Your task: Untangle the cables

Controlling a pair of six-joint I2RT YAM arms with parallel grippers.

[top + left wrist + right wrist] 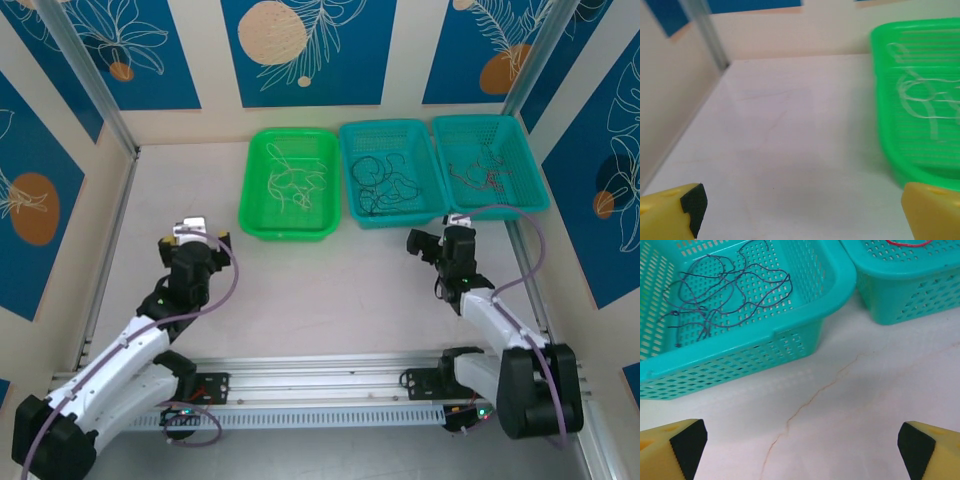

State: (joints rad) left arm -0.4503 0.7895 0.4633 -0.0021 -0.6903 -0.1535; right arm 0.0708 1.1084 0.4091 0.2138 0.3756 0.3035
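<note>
The cables lie sorted by colour in three baskets at the back of the table. White cables (pixel 292 182) (pixel 925 97) are in the green basket (pixel 288 232) (pixel 890 125). Black cables (pixel 385 185) (pixel 725 295) are in the middle teal basket (pixel 395 222) (pixel 805 315). Red cables (pixel 480 168) (pixel 905 243) are in the right teal basket (pixel 500 210) (pixel 910 295). My left gripper (pixel 193 232) (pixel 810 215) stands open over bare table, left of the green basket. My right gripper (pixel 437 240) (pixel 802 450) is open and holds nothing, just in front of the gap between the teal baskets.
Walls with blue panels close the table on three sides, with metal posts (pixel 90 80) at the back corners. A thin brown crack (pixel 810 400) runs across the tabletop under my right gripper. Bare tabletop (pixel 320 290) stretches between the two arms.
</note>
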